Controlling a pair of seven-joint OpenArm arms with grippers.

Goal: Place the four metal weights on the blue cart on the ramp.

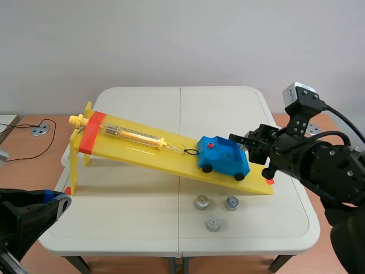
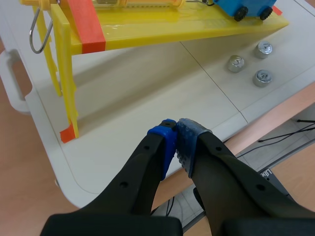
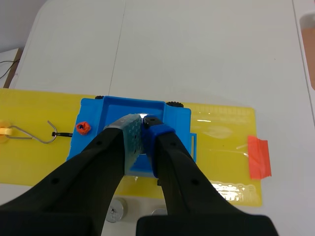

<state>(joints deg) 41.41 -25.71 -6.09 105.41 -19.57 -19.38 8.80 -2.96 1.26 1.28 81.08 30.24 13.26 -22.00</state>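
- Two fingers of the right gripper (image 3: pixel 145 123) stand drawn almost together, with the thin top of a metal weight between their tips.
- Directly under those tips lies the open tray of the blue cart (image 3: pixel 93 110), so the gripper hangs just over it.
- The cart sits on the yellow ramp (image 3: pixel 221 147), near its low end, at the centre right of the scene view. A wire hook (image 3: pixel 34 133) meets a black loop (image 3: pixel 82 128) at the cart's uphill end, and a clear tube (image 1: pixel 134 136) lies higher up the slope, toward the upper left.
- Three loose weights (image 1: pixel 199 201) stand on the white table (image 1: pixel 114 228) just below the ramp's low end, at the lower centre of the scene view, near one another but not touching.
- Well apart from all this, the left gripper (image 2: pixel 176 142) is at the lower left corner of the scene view, by the table's near edge, its pads pressed together with nothing between them.
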